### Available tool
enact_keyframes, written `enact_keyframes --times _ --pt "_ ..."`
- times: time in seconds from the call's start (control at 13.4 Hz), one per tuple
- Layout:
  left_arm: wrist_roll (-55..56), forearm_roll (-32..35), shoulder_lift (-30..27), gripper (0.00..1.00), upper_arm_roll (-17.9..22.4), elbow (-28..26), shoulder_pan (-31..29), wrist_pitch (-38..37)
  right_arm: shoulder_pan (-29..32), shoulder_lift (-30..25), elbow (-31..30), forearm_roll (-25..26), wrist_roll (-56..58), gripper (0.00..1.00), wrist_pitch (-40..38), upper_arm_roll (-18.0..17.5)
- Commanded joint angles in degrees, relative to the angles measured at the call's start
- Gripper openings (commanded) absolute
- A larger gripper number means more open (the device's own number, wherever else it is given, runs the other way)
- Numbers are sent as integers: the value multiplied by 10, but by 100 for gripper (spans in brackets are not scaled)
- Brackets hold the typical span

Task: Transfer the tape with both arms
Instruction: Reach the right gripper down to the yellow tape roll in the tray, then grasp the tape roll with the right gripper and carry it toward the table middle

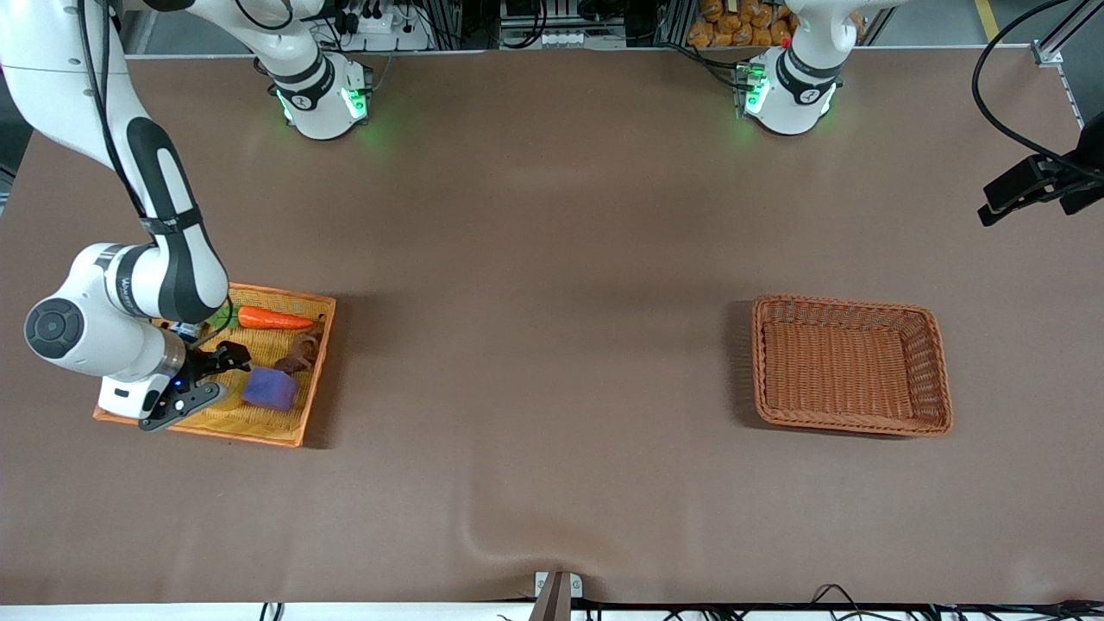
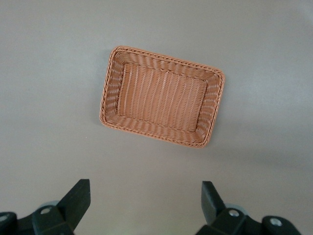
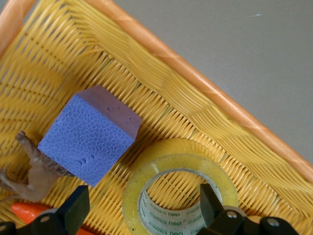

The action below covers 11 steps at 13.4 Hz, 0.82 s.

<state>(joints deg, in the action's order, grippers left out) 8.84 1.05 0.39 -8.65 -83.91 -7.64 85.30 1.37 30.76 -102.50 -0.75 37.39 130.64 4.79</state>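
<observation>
Right arm's black two-finger gripper [image 1: 207, 379], fingers spread, over translucent yellowish ring-shaped tape roll [image 3: 178, 188] lying in yellow wicker tray [image 1: 285, 431] beside purple foam block [image 1: 269, 389]; left arm's gripper [image 2: 145, 203], fingers apart, over brown wicker basket [image 1: 936, 379].

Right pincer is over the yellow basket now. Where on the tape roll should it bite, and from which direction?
Take the tape from above, across its ring wall: one finger in the wide hole, one outside. It lies flat in the yellow basket, hole up, beside the purple block. The right pincer is open and still above the tape.
</observation>
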Motion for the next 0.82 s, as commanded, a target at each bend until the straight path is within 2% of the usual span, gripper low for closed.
enact_keyframes --times 0.0,0.22,0.3,0.45,0.52,0.67,0.75 --pt "-7 2 0 100 -2 9 -1 -9 4 17 4 -5 35 100 -7 1" --pt "-7 2 0 100 -2 10 -1 -9 7 22 -13 -5 57 100 -1 1" --pt "-7 2 0 100 -2 10 -1 -9 11 24 -13 -5 57 97 -1 0" --pt "-7 2 0 100 -1 10 -1 -9 11 28 -12 -6 57 62 -1 1" --pt "-7 2 0 100 -1 10 -2 -9 10 28 -12 -6 56 47 -1 1" --pt "-7 2 0 100 -1 10 -1 -9 9 28 -12 -6 53 19 -4 1" --pt "-7 2 0 100 -1 10 -1 -9 8 28 -12 -6 50 9 -6 1"
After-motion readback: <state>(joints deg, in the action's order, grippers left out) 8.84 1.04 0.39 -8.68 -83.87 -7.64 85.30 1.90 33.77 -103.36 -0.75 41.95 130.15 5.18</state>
